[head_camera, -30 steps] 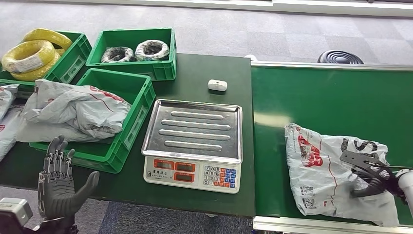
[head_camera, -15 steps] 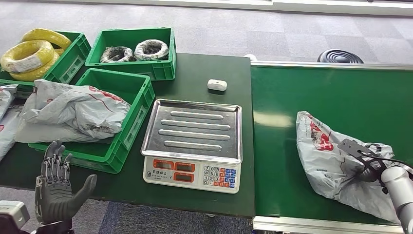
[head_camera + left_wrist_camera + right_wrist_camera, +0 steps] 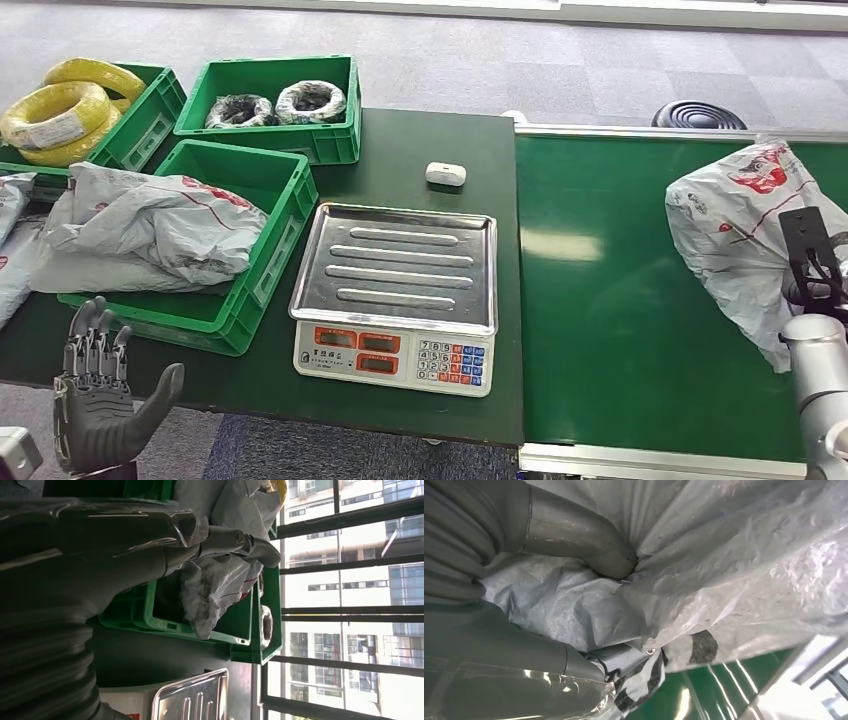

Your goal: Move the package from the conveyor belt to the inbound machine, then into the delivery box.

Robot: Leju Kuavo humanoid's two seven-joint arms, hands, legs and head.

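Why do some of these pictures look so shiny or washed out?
Head view: ceiling light makes a pale glare patch on the green conveyor belt and sheen on the scale tray. Left wrist view: bright windows wash out that side, leaving the left robot hand dark. Right wrist view: the package film glints, very close.

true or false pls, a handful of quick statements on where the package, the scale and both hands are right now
1. The right hand grips the grey package, its fingers pressed into the plastic. True.
2. The package lies flat on the scale's steel tray. False: the tray is bare; the package is raised over the green conveyor belt.
3. The left hand holds nothing. True: it hangs at the table's near edge with fingers apart.
4. The green crate next to the scale is empty. False: a grey bag lies in it.
5. A small white device sits on the table behind the scale. True.
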